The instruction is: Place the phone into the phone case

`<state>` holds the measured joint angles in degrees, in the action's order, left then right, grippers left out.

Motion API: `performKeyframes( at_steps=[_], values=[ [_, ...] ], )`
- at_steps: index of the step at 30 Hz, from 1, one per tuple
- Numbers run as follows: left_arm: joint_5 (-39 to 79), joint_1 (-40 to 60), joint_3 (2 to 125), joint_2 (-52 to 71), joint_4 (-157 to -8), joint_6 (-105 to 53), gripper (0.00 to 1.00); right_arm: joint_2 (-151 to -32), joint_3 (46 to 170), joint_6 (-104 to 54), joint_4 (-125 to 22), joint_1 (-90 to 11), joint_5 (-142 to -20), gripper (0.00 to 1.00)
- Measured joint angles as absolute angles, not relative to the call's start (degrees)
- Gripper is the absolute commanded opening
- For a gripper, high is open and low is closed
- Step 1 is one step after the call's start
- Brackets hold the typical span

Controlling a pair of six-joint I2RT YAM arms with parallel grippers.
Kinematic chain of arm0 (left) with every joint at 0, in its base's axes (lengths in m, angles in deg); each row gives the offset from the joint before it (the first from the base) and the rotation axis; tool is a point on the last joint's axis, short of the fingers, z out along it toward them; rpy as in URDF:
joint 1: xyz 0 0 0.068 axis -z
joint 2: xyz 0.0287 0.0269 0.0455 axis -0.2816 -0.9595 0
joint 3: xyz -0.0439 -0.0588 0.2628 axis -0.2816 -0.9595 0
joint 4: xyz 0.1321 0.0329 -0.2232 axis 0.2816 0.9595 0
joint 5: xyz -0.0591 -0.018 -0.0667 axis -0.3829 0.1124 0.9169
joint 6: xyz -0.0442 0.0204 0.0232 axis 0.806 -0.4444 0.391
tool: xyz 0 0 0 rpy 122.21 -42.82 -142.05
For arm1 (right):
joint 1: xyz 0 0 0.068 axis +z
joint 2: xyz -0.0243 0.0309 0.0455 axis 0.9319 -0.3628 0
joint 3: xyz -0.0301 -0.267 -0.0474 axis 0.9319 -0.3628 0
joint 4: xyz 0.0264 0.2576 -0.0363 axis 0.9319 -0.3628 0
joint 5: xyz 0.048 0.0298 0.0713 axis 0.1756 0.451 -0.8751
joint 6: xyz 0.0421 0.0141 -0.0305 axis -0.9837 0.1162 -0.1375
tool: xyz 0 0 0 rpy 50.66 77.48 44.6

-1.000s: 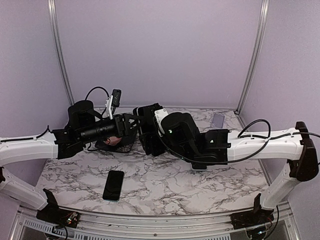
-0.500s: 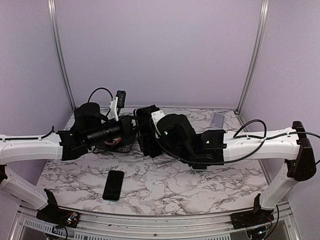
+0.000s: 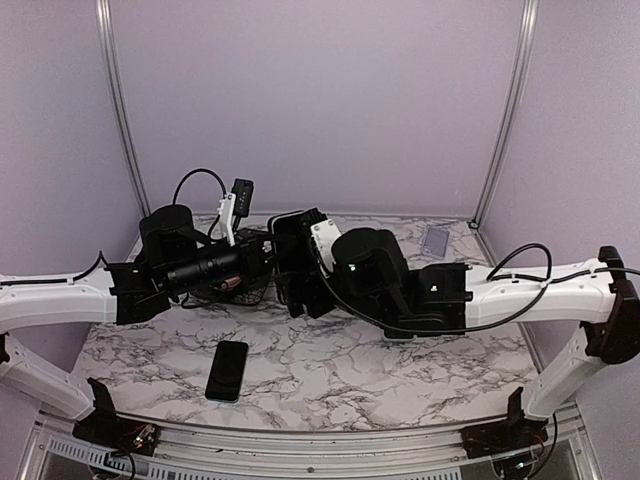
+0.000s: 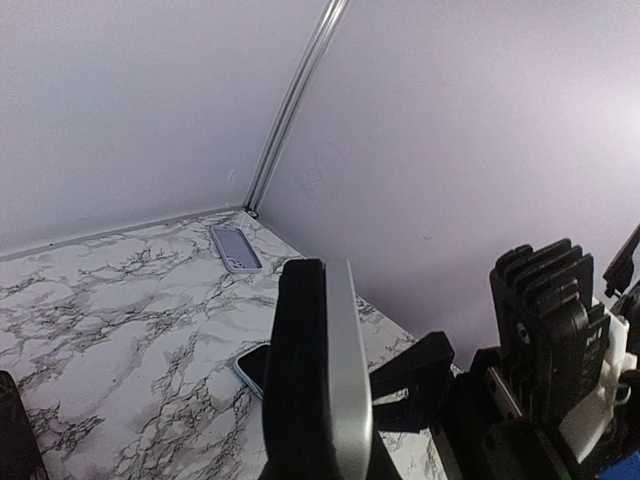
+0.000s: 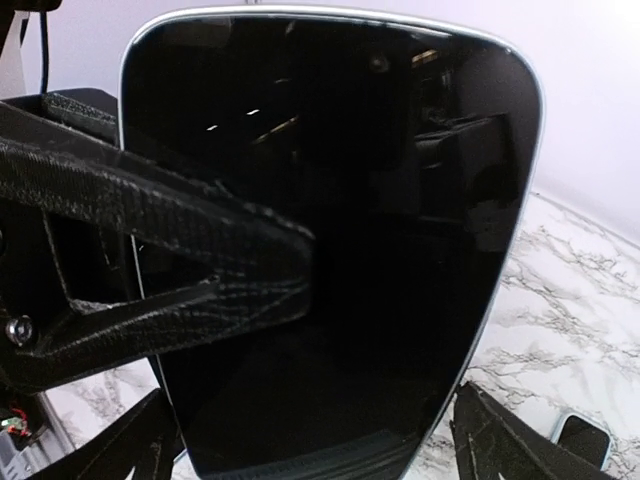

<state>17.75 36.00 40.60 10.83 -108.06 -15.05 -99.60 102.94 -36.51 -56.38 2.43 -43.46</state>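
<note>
Phone (image 5: 400,300) fills right wrist view; left wrist shows case (image 4: 237,250).

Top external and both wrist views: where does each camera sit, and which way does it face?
Top external: above, behind the robot, overlooking the marble table; left arm and right arm show.
Left wrist: faces the far right corner and phone case; left gripper clamps the held phone edge-on.
Right wrist: faces that phone's screen; right gripper open around it.
Shared: both wrist views show that phone.
</note>
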Motion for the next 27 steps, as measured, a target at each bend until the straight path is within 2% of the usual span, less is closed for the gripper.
performKeyframes(
  at_steps=[5, 11, 16, 18, 24, 25, 27],
  values=[
    [23.1, 37.0, 40.0, 14.1, -106.8, -22.7, 0.0, -88.7, 94.9, -30.3, -53.8, 1.6, -52.3, 0.99],
    [31.4, 40.3, 38.8, 18.4, -106.5, -31.6, 0.0, -73.5, 87.5, -22.6, -47.1, -1.3, -72.7, 0.98],
    [38.0, 42.1, 38.8, 19.9, -106.5, -36.1, 0.0, -71.1, 86.6, -18.2, -43.0, -1.8, -83.6, 0.87],
    [39.6, 42.5, 38.8, 20.1, -106.5, -37.6, 0.0, -73.1, 88.5, -16.6, -43.9, -1.8, -87.3, 0.75],
    [41.7, 43.3, 38.8, 20.2, -106.1, -39.8, 0.0, -77.9, 92.6, -14.5, -45.5, -1.9, -93.4, 0.07],
    [41.9, 43.5, 38.8, 20.3, -106.1, -40.0, 0.0, -78.1, 92.7, -14.5, -45.4, -2.3, -93.8, 0.0],
    [42.6, 43.7, 38.7, 20.5, -105.9, -40.6, 0.0, -78.2, 92.7, -14.9, -45.5, -2.4, -95.3, 0.0]
  ],
)
